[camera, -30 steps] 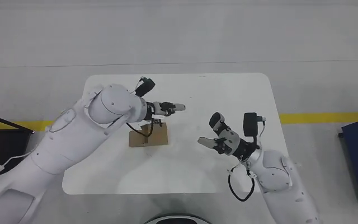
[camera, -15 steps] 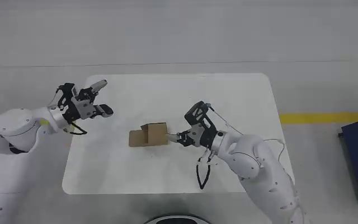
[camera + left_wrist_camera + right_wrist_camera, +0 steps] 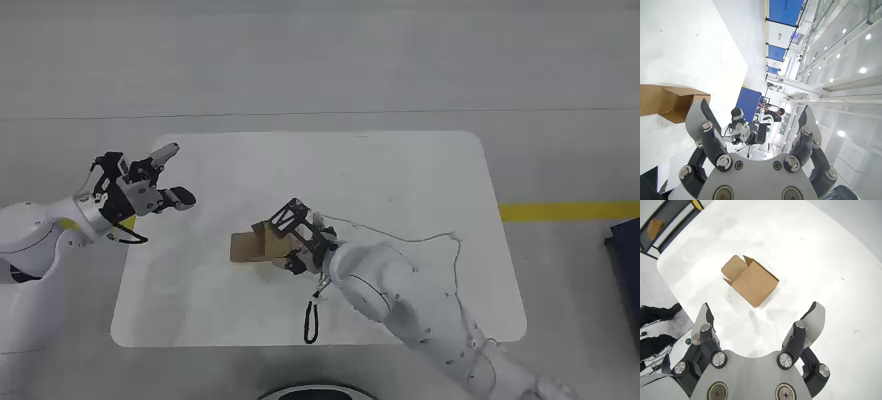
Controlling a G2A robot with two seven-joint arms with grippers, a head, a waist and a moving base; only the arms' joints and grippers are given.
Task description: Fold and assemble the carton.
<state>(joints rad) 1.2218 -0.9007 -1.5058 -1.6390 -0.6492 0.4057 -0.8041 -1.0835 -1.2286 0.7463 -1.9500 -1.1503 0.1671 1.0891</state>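
Observation:
A brown carton [image 3: 255, 245] lies on its side left of the white table's [image 3: 400, 170] middle, with flaps spread at its left end. In the right wrist view the carton [image 3: 750, 283] lies a little ahead of my right gripper [image 3: 761, 306], whose fingers are open and empty. From above, my right gripper [image 3: 292, 240] sits close by the carton's right end. My left gripper [image 3: 180, 175] hovers open at the table's left edge, well apart from the carton. The left wrist view has the carton's open end [image 3: 668, 102] beside my left gripper [image 3: 754, 108].
A black rack [image 3: 668, 220] holding a piece of cardboard [image 3: 655, 228] stands off the table's left side. A thin cable [image 3: 400, 235] trails over the table from the right arm. The table's right half is bare.
My left arm pulled back from over the carton to the table's left edge. My right arm swung in from the right, and its gripper now sits at the carton's right end.

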